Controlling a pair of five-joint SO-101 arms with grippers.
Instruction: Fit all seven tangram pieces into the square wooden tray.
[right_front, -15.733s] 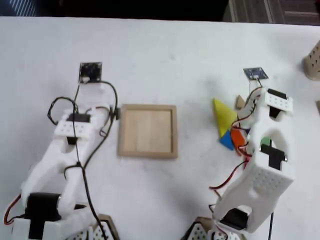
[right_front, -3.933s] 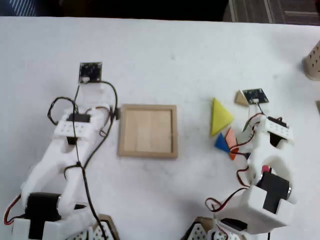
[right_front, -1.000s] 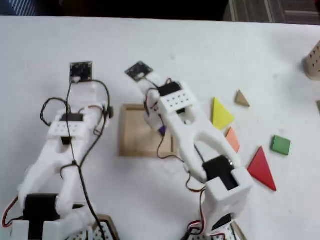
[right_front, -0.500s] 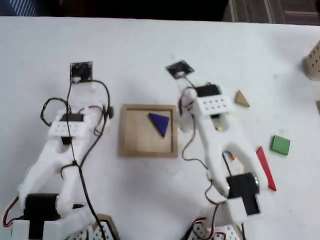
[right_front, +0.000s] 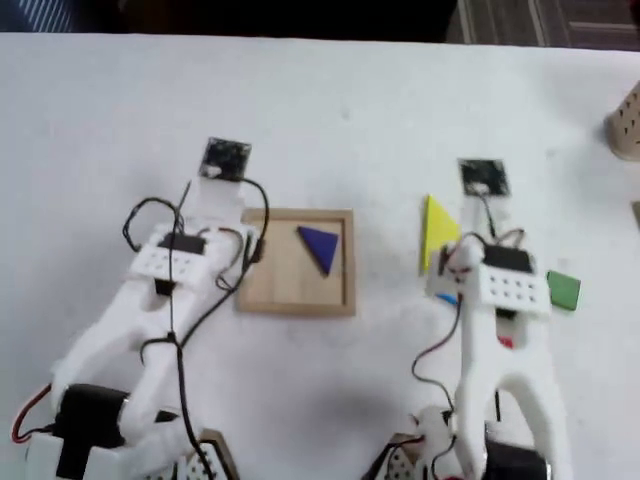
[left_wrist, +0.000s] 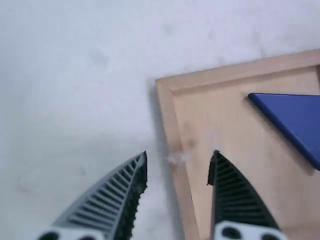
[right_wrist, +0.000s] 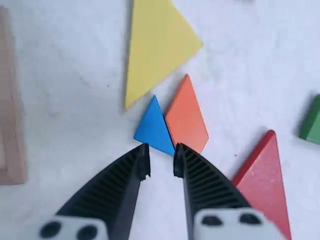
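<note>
The square wooden tray (right_front: 295, 298) lies mid-table with a dark blue triangle (right_front: 320, 246) in its far right corner. My left gripper (left_wrist: 178, 159) is open and straddles the tray's rim (left_wrist: 165, 115), with the dark blue triangle (left_wrist: 295, 117) further inside. My right gripper (right_wrist: 161, 160) is narrowly open with nothing between its fingers, its tips just short of a small light blue triangle (right_wrist: 154, 129). Beside that lie an orange parallelogram (right_wrist: 186, 117), a yellow triangle (right_wrist: 155, 47), a red triangle (right_wrist: 265, 180) and a green square (right_wrist: 312, 120).
In the high view the yellow triangle (right_front: 438, 228) and green square (right_front: 563, 290) flank the right arm (right_front: 500, 285). A beige perforated object (right_front: 625, 125) stands at the table's right edge. The far edge of the table runs along the back.
The right arm has drawn back from beside the tray to above the loose pieces on the right. The left arm has shifted right onto the tray's left rim. The dark blue triangle stays in the tray.
</note>
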